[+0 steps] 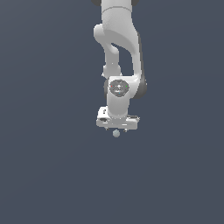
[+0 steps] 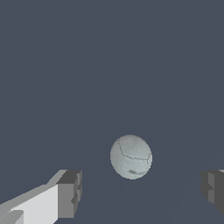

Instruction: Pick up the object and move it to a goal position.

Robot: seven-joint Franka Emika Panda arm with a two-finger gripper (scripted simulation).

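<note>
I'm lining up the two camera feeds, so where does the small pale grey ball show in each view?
Exterior view: the ball sits near the picture's middle, just under the white end effector at the arm's low end.
Wrist view: the ball lies between the two grey fingertips, touching neither, a little nearer one of them.
Shared landmark: the end effector, open around the ball.

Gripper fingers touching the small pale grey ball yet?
Apart. Wrist view: small pale grey ball sits between the open gripper's fingers, background visible on both sides.
</note>
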